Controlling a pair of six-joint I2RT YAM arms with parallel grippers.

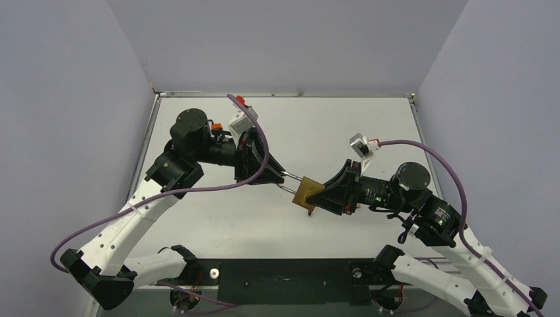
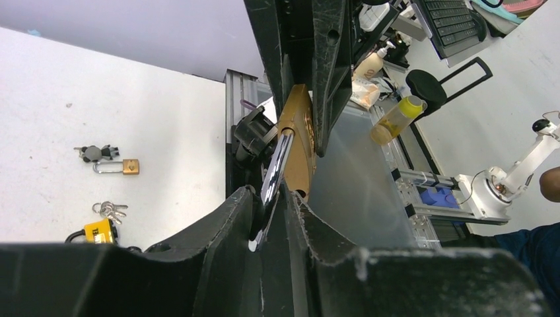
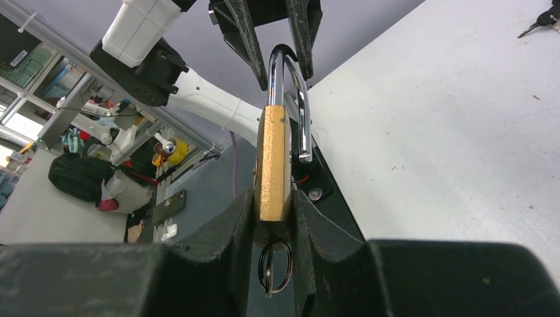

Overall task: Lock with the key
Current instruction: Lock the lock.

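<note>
A brass padlock (image 1: 306, 192) is held in the air over the table's middle between both grippers. My right gripper (image 1: 319, 195) is shut on the padlock's brass body (image 3: 272, 165). A key ring (image 3: 274, 264) hangs from the body's underside between the fingers; the key blade itself is hidden. My left gripper (image 1: 282, 177) is closing on the silver shackle (image 2: 274, 173). In the right wrist view the shackle (image 3: 290, 86) stands open, its free leg ending beside the body. The left gripper's fingertips (image 3: 241, 33) stand apart around its top.
A small brass padlock with a toy keychain (image 2: 115, 166) and a yellow padlock with keys (image 2: 99, 231) lie on the white table (image 1: 370, 132). A loose key (image 3: 540, 21) lies farther off. Grey walls close in the table on three sides.
</note>
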